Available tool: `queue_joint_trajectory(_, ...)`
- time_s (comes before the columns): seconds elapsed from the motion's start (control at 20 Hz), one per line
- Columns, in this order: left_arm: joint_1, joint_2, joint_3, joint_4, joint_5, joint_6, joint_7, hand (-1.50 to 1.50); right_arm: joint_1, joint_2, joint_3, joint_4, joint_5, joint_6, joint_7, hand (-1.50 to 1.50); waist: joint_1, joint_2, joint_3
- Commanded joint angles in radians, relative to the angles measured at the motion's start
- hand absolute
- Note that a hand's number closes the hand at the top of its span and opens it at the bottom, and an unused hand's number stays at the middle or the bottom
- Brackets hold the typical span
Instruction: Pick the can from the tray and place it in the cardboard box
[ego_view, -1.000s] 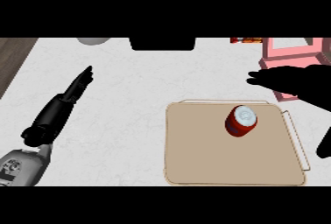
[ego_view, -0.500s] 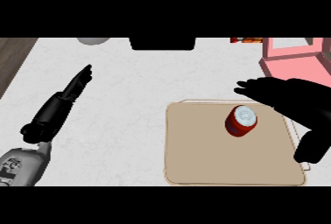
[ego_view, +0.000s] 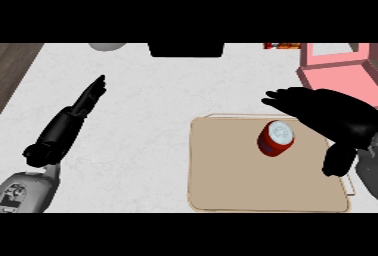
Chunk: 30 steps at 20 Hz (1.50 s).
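Head view: I've got the red can (ego_view: 277, 138) standing upright on the tan tray (ego_view: 229, 185), toward its far right part. My right hand (ego_view: 332, 112) hangs spread wide just beside the can, fingers arched past its far side and thumb down at its right, holding nothing. The pink cardboard box (ego_view: 336, 62) sits beyond the tray at the upper right. My left hand (ego_view: 87, 97) lies out on the white counter (ego_view: 148, 90), fingers straight, well apart from the tray.
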Motion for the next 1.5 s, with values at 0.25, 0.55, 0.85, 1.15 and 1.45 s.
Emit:
queue_joint_trajectory(0.25,-0.016,-0.043,0.048,0.013,-0.04,-0.047,0.007,0.0,0.087,0.046,0.012,0.057,0.164,-0.092,-0.127,-1.5,-0.004,0.0,0.0)
queue_joint_trajectory(0.55,-0.049,-0.104,0.038,-0.001,-0.094,-0.023,0.06,0.0,-0.011,0.123,0.001,0.145,0.2,-0.022,-0.141,-1.5,0.0,0.0,0.0)
queue_joint_trajectory(0.85,0.002,-0.076,0.1,0.031,-0.087,-0.09,-0.028,0.0,0.122,0.082,0.007,0.135,0.317,-0.125,-0.205,-1.5,-0.005,0.0,0.0)
queue_joint_trajectory(1.15,-0.003,-0.063,0.134,-0.03,-0.057,-0.153,0.041,0.0,0.062,0.127,-0.026,0.34,0.373,-0.208,-0.293,-1.5,0.0,0.0,0.0)
queue_joint_trajectory(1.45,-0.073,-0.107,0.128,0.125,-0.149,-0.103,-0.051,0.0,0.031,0.203,0.042,0.411,0.441,-0.287,-0.36,1.5,-0.002,0.004,0.0)
